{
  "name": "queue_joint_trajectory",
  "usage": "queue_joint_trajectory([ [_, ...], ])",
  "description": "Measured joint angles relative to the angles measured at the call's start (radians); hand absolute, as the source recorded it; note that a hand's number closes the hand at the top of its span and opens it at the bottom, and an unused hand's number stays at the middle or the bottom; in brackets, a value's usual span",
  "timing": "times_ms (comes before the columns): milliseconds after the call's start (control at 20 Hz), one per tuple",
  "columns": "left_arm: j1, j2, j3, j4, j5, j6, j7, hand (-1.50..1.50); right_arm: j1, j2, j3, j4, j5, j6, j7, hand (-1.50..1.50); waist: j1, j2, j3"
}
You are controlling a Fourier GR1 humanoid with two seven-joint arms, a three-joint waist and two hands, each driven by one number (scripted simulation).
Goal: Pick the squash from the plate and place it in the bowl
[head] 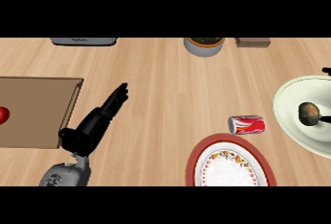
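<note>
The dark, olive-brown squash [309,113] lies inside the pale bowl [279,101] at the right edge. The red-rimmed patterned plate [194,161] at the lower middle has nothing on it. Only two black tips of my right hand [326,119] show at the right border, one beside the squash and one higher up, spread far apart and not curled round the squash. My left hand [97,120] rests at the left, fingers straight and pointing up and to the right, holding nothing.
A red soda can [247,124] lies on its side between plate and bowl. A brown cutting board [35,109] with a red fruit [3,114] is at the left. Along the back stand a grey appliance [84,41], a potted plant [204,46] and a brown box [252,42].
</note>
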Motion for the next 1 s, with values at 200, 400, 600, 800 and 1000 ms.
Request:
queue_joint_trajectory([
  [200,0.000,-0.005,0.003,-0.001,-0.007,0.008,0.000,0.00,-0.056,-0.009,-0.079,0.087,-0.068,-0.002,-0.037,-1.50,-0.006,-0.001,0.000],
  [400,0.011,-0.003,0.006,0.002,-0.006,0.003,-0.013,0.00,-0.104,-0.037,-0.175,0.167,-0.153,0.020,-0.027,-1.50,-0.008,-0.002,0.000],
  [600,-0.011,-0.001,0.019,0.029,-0.005,0.000,-0.022,0.00,-0.126,-0.116,-0.261,0.288,-0.220,0.082,-0.038,-1.50,-0.006,0.002,0.001],
  [800,-0.014,-0.003,0.016,0.024,-0.002,-0.007,-0.019,0.00,-0.126,-0.212,-0.334,0.405,-0.270,0.132,-0.059,-1.50,-0.001,0.005,0.002],
  [1000,-0.009,-0.011,0.003,0.011,-0.011,-0.003,-0.017,0.00,-0.095,-0.296,-0.396,0.491,-0.311,0.180,-0.105,-1.50,0.004,0.009,0.006],
])
